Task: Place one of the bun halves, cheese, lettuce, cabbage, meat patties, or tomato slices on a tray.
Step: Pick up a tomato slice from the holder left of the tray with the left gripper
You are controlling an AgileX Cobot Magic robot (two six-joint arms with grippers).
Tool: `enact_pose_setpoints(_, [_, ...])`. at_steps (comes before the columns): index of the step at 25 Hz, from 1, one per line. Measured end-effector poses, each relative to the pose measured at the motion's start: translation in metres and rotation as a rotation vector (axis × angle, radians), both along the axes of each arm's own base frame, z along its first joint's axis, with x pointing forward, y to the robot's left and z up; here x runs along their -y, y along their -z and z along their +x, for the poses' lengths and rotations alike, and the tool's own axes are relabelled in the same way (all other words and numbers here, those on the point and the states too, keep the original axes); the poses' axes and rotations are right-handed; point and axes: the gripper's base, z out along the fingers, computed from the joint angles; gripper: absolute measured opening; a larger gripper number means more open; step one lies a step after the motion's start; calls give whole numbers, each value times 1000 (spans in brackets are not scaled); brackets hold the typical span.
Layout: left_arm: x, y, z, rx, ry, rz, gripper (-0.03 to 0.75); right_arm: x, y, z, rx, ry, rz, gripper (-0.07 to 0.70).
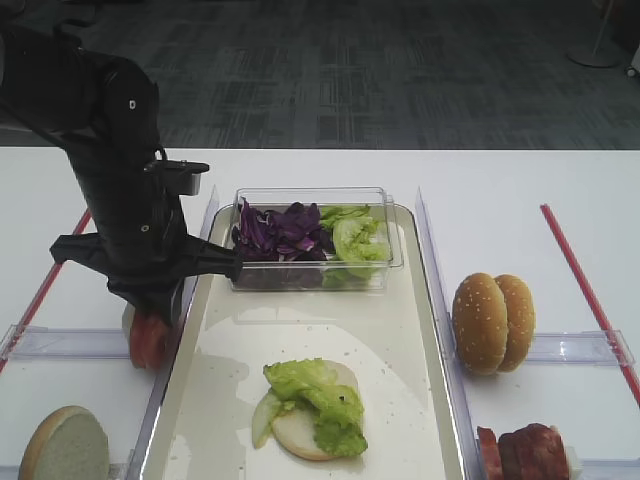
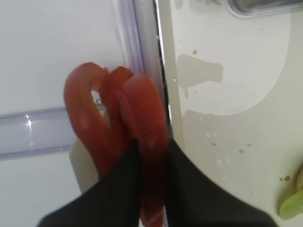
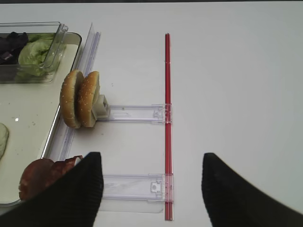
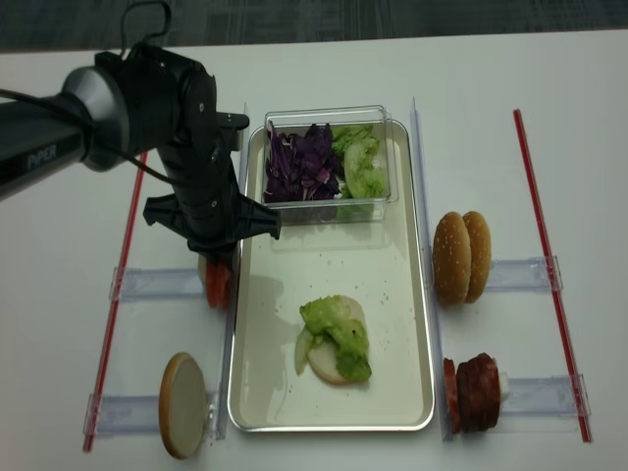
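Several red tomato slices [image 2: 90,118] stand on edge in a clear rack just left of the cream tray [image 1: 400,340]. My left gripper [image 2: 151,146] is shut on the rightmost tomato slice [image 2: 147,109], one finger on each face; from above, that gripper [image 4: 218,267] sits low over the slices [image 4: 217,287]. On the tray lies a bun half [image 1: 300,435] topped with lettuce [image 1: 322,398]. My right gripper [image 3: 151,161] is open over bare table, right of the meat patties [image 3: 40,177]. The cheese is out of view.
A clear tub at the tray's far end holds purple cabbage [image 1: 280,230] and lettuce [image 1: 355,240]. Two sesame buns [image 1: 492,322] stand on edge to the right of the tray, and a bun half [image 1: 65,447] at lower left. Red strips [image 3: 167,118] run along both sides.
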Motion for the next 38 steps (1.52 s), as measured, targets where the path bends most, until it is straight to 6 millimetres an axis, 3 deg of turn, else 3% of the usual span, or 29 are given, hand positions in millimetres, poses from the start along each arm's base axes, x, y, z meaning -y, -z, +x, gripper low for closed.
enact_pose_setpoints(38, [-2,-13,-5,4,-2,-2,52,0,0,0,0,0,1,480])
